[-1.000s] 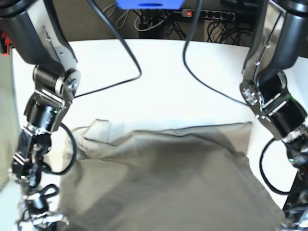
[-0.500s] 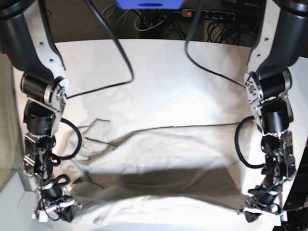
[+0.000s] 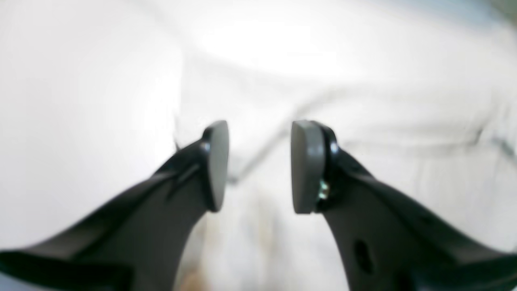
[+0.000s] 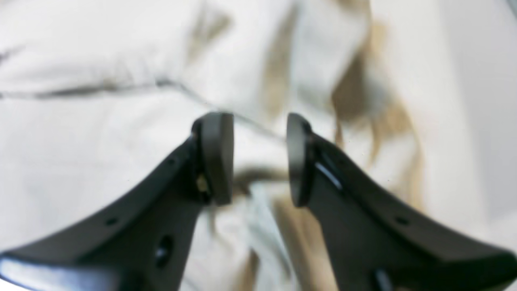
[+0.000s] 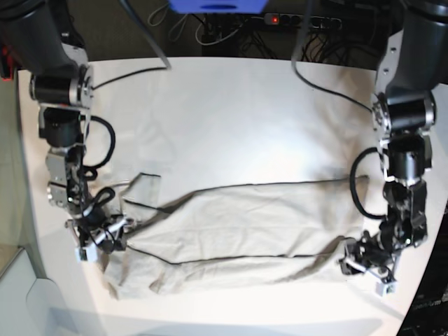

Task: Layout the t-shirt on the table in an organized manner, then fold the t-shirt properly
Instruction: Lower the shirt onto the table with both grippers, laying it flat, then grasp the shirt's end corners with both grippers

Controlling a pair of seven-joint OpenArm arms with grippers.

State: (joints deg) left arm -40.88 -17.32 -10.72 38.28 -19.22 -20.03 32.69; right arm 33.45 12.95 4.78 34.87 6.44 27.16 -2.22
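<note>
The beige t-shirt (image 5: 245, 224) lies as a wide, flat band across the near half of the white table (image 5: 231, 112), with a sleeve bunched at its left end. At the shirt's right end my left gripper (image 5: 362, 264) is low over the cloth. The left wrist view shows this gripper (image 3: 259, 137) open and empty above blurred t-shirt (image 3: 383, 133) fabric. My right gripper (image 5: 105, 236) is at the left end beside the sleeve. In the right wrist view it (image 4: 258, 137) is open too, nothing between the pads, over creased t-shirt (image 4: 101, 133) cloth.
Black cables (image 5: 329, 87) trail from both arms across the table's far corners. Behind the far edge lie a power strip (image 5: 308, 21) and a blue object (image 5: 217, 5). The table's curved near edge (image 5: 231, 325) runs just below the shirt.
Both grippers carried the shirt's near edge farther onto the table and the cloth settled flat. Both then opened and let go of it.
</note>
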